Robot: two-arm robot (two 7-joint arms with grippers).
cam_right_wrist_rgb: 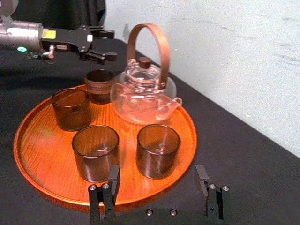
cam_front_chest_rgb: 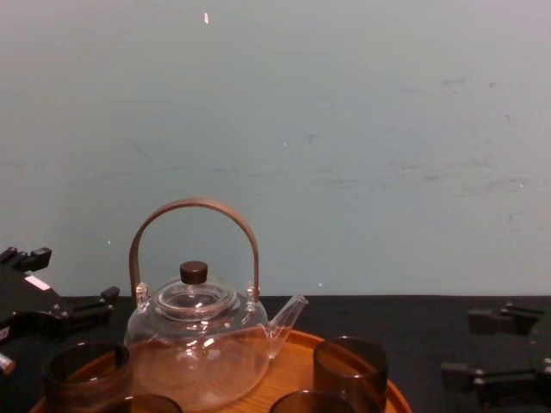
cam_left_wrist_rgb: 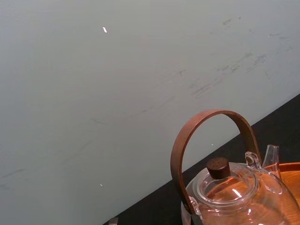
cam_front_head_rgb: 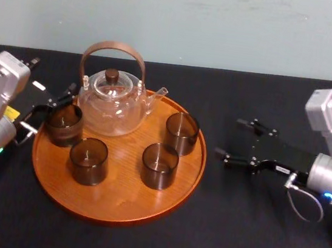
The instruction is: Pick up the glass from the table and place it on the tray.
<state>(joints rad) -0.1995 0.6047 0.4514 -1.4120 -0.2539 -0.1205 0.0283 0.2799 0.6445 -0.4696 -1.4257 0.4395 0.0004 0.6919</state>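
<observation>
Left tool, spread and empty, has the upright glass just ahead on the tray; right tool, also spread, hangs well apart over the bench.

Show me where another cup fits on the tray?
Free: bare wood at the front of the round orange-brown wooden tray, before the two nearer smoky glass cups. Crowded: its back left, with clear glass teapot, third cup and left gripper close together. Right gripper is right of the tray.
</observation>
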